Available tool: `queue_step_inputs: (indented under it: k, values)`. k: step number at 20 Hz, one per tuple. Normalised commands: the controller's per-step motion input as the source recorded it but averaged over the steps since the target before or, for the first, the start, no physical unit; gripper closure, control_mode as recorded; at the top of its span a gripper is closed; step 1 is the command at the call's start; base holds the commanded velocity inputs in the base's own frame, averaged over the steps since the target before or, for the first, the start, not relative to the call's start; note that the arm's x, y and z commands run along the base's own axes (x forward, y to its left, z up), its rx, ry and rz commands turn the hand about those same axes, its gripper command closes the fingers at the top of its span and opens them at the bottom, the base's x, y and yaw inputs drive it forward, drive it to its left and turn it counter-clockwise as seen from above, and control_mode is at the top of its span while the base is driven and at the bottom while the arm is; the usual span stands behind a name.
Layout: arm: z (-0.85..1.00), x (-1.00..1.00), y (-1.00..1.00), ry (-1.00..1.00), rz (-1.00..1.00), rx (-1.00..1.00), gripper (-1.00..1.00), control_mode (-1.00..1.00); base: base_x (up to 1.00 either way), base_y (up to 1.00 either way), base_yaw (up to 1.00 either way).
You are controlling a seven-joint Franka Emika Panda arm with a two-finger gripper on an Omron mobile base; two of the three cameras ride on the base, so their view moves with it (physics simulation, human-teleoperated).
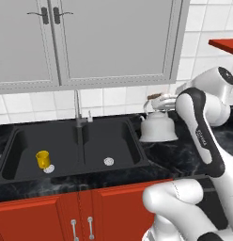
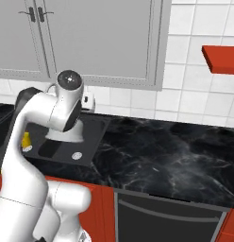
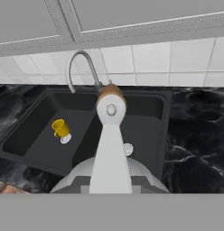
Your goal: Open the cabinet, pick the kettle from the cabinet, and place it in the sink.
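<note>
The kettle [image 3: 110, 176] sits close under the camera, its arched handle [image 3: 110, 135] running up the middle, above the black two-basin sink [image 3: 165, 101], where a yellow cup [image 3: 60, 127] lies in the left basin beneath the silver tap [image 3: 80, 67].

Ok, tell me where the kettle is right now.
In the left base view the kettle hangs from the gripper by its handle, over the sink's right rim, right of the tap.
</note>
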Motion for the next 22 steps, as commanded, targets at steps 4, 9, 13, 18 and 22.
queue_step_inputs:
  k: [4,9,13,18,22]
  values:
    - [-0.05,0.11,0.00,0.04,0.33,0.00,1.00,-1.00,0.00,0.00,0.00]
    - [-0.11,0.32,0.00,-0.01,0.19,0.00,1.00,-1.00,0.00,0.00,0.00]
    - [-0.23,0.18,0.06,-0.12,0.15,0.00,1.00,-1.00,0.00,0.00,0.00]
    - [-0.25,0.21,0.11,-0.26,0.11,0.01,1.00,-1.00,0.00,0.00,0.00]
    - [-0.23,0.26,0.05,-0.15,0.09,0.01,1.00,-1.00,0.00,0.00,0.00]
